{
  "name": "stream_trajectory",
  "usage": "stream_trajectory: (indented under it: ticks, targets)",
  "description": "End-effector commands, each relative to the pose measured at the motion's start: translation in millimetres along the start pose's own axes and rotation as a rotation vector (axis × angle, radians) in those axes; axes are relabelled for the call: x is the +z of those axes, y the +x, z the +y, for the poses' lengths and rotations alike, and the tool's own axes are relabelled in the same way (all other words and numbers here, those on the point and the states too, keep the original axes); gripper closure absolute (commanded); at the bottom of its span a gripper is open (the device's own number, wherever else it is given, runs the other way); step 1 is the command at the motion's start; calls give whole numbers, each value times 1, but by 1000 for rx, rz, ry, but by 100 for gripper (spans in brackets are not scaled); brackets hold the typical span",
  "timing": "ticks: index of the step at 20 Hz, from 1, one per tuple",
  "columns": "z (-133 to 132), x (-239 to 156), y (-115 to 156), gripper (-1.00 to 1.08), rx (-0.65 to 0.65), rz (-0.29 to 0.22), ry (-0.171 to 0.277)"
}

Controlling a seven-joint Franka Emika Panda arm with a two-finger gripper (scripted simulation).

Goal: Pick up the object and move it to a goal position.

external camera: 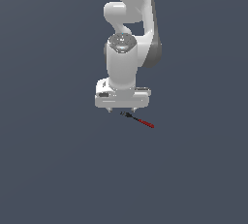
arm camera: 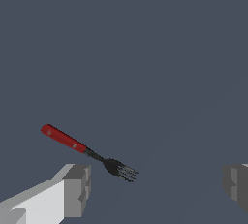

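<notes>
Lying: the object (external camera: 139, 120), shown in the wrist view to be a small fork (arm camera: 87, 152) with a red handle and a dark neck and tines, is seen flat on the plain dark grey surface (external camera: 53, 169).
Object orientation: in the exterior view the dark tined end is pointed toward the gripper and the red handle is angled away from it, toward the exterior view's right.
Object contact: nothing is touching the fork; it is held by neither finger.
Gripper (external camera: 122, 109): its jaws are spread wide and nothing is held between them; two short fingertips are seen projecting from under the white hand.
Fingers in the wrist view: one grey pad (arm camera: 77, 189) is seen just beside the fork's tines, and the other pad (arm camera: 236, 184) is well apart from the fork, at the opposite edge of the picture.
Gripper relative to the fork: the dark end is placed close to one fingertip, while most of the red handle is lying outside the gap between the fingers.
Height above the fork: whether the fingertips are touching the surface cannot be told.
Arm (external camera: 128, 29): the white links are seen rising from the hand, beyond the fork in the exterior view.
Other things around the fork: only the bare surface is shown.
Obstructions: no object is seen between the fork and the fingers.
Open room: uniform surface is seen on every side of the fork, and no edge of that surface is visible in either view.
</notes>
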State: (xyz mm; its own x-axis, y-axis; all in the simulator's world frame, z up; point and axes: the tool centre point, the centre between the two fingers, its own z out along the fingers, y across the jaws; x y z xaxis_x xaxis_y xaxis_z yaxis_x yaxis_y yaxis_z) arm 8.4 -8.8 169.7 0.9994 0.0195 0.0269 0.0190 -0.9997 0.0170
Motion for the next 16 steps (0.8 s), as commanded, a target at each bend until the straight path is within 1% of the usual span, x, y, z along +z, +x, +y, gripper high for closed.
stream_trajectory:
  ticks: [1, 4, 10, 16]
  targets:
    - [0, 0, 0, -92, 0, 0, 0]
    - [4, 0, 1, -92, 0, 3, -1]
    - [24, -3, 7, -92, 4, 16, -10]
    - [24, -2, 7, -92, -2, 16, -10]
